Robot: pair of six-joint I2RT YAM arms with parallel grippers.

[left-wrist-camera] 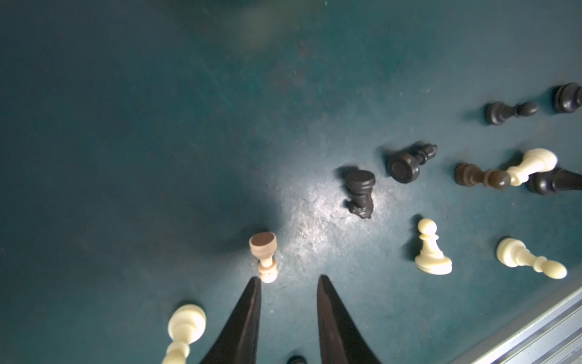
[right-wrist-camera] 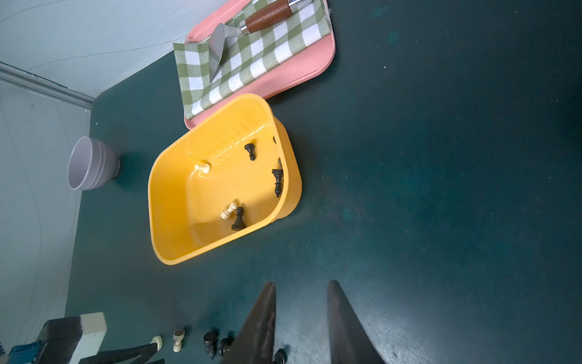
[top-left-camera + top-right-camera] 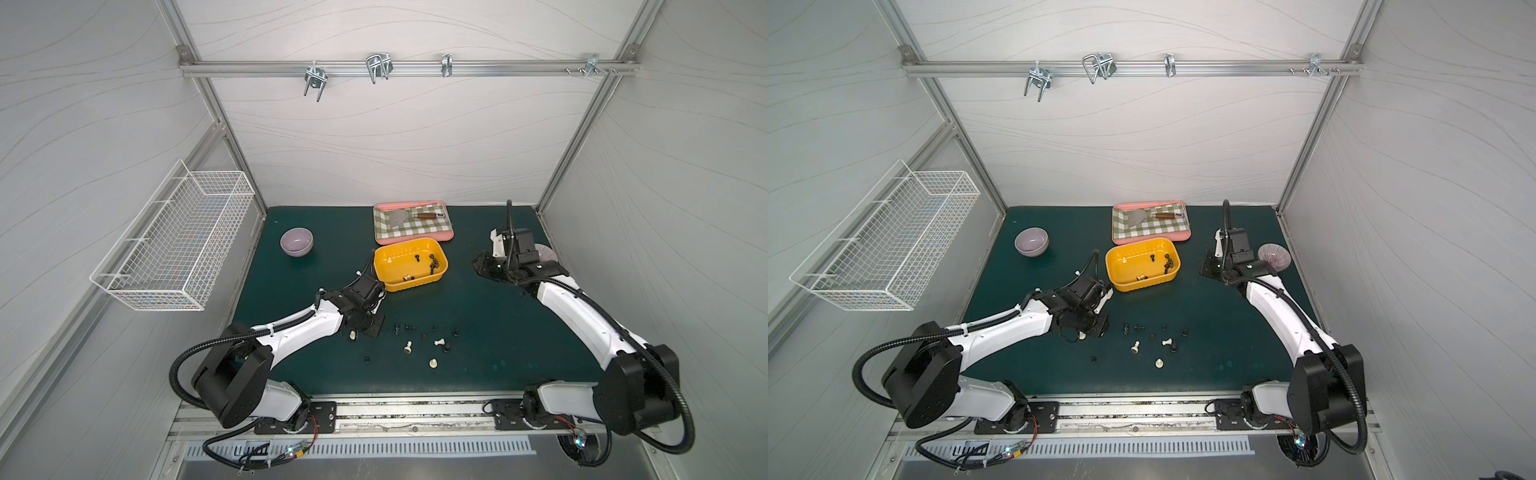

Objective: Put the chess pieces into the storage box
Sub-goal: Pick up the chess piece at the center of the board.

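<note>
Chess pieces (image 3: 408,347) partly in box (image 3: 380,266), rest scattered on desk (image 3: 478,332); left gripper (image 1: 288,278) slightly parted, empty, beside cream pawn (image 1: 264,257); right gripper (image 2: 300,282) parted, empty.

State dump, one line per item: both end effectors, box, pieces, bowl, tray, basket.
left end effector, open, empty, beside a toppled cream pawn
right end effector, open, empty
storage box, upright, partly filled
loose pieces, on the mat, mostly toppled
bowl, upright, empty
pink tray, holding checked cloth and scraper
wire basket, empty
</note>
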